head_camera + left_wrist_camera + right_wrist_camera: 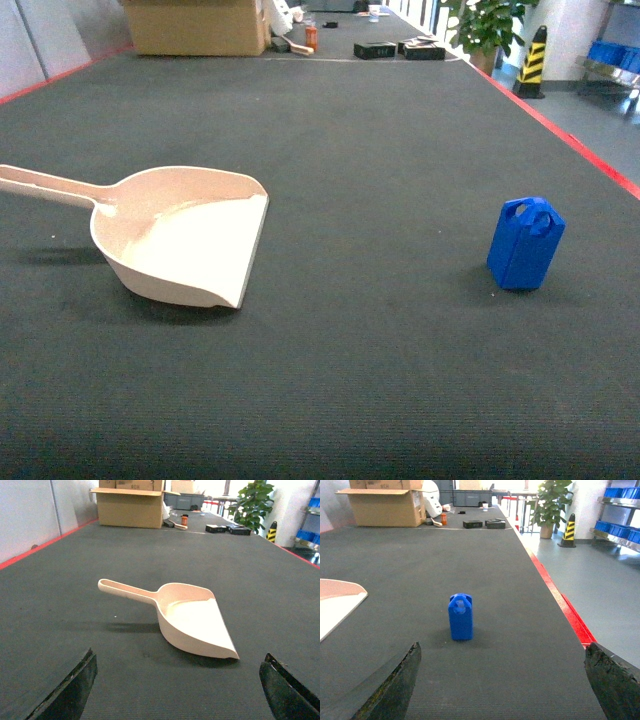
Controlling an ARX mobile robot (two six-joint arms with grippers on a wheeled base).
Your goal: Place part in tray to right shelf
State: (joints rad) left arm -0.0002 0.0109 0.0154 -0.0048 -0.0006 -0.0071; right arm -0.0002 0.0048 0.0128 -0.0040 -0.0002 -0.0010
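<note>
Jaws wide apart, part [461, 617] upright, untouched.

The tray [180, 245] lies left, the part [526, 243] stands upright well right, seemingly empty-trayed.

Tray [337, 602] cropped by right wrist view's left edge, handle unseen

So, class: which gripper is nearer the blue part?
Right. The right gripper faces the blue part with jaws wide; the left gripper faces the tray instead.
</note>
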